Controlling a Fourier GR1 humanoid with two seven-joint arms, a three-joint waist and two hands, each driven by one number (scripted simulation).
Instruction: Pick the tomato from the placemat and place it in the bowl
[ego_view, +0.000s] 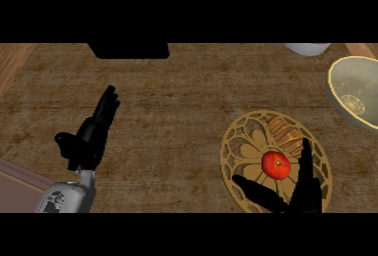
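The round red tomato (276, 165) lies near the middle of the oval, gold-brown openwork placemat (244, 145). The black right hand (295, 192) is spread open around it, thumb to its left and straight fingers just to its right, nothing gripped yet. This looks like the reach-to-grasp step; next the fingers must curl round the tomato, lift it, and carry it to the pale ceramic bowl (341, 97) at the right edge. The left hand (88, 137) rests open on the brown wooden tabletop (177, 100). No writing is readable.

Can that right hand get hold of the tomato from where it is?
Probably yes: the right hand is open, its fingers and thumb either side of the tomato on the placemat, with nothing between them.
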